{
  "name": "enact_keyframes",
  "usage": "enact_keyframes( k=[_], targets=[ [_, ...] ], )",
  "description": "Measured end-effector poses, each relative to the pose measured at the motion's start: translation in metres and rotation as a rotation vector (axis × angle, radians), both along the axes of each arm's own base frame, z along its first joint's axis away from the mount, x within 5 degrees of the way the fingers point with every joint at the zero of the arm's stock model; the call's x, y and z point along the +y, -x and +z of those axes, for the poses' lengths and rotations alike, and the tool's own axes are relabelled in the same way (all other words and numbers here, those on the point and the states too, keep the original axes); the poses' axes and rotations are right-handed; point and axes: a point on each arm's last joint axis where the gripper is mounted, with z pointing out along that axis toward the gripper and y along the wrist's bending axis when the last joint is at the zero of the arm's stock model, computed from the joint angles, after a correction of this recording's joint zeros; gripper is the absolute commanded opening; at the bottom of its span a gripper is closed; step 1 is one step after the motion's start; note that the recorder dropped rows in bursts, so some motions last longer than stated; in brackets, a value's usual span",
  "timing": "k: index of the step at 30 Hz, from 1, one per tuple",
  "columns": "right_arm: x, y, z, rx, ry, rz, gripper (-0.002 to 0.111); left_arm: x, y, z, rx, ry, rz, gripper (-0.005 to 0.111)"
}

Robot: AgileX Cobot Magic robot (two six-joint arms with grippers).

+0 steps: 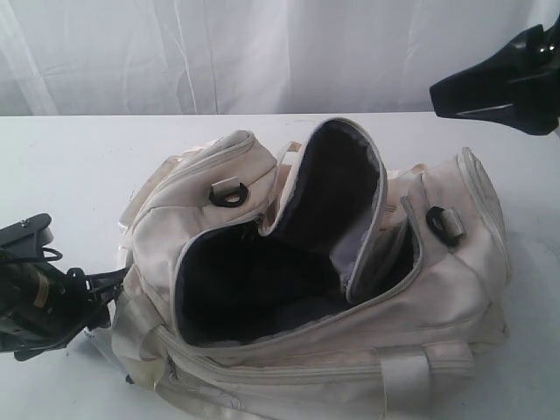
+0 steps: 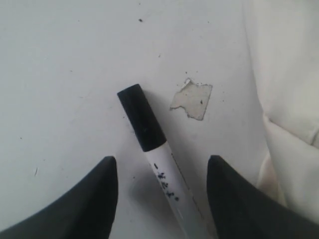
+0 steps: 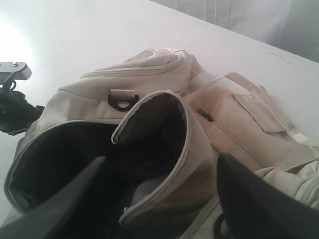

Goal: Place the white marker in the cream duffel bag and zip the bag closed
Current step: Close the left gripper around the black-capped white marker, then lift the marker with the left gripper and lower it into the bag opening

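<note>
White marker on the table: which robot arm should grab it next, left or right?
Left, probably. The left arm has open jaws either side of the white marker on the table. The right arm is up over the cream duffel bag.

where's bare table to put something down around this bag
Widest bare table: behind the cream duffel bag up to the curtain, and left of it in the exterior view. Crowded: the bag's near left corner, where the open left gripper straddles the white marker.

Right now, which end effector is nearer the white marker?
Left. The left end effector hangs open above the white marker; the right end effector hovers over the cream duffel bag.
</note>
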Motion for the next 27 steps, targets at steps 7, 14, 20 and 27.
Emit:
enact_keyframes(
  k=[7, 14, 20, 27],
  targets=[
    [0.000, 0.000, 0.000, 0.000, 0.000, 0.000, 0.058, -0.002, -0.002, -0.006, 0.008, 0.015, 0.010, 0.058],
    [0.000, 0.000, 0.000, 0.000, 0.000, 0.000, 0.058, -0.001, -0.001, -0.008, 0.028, 0.002, 0.019, 0.042],
    [0.001, 0.000, 0.001, 0.001, -0.013, 0.002, 0.058, 0.006, 0.006, -0.010, 0.126, -0.081, 0.038, 0.016],
    [0.001, 0.000, 0.001, 0.001, -0.022, 0.003, 0.058, 0.012, 0.013, 0.008, 0.088, -0.122, -0.016, 0.016]
  ],
)
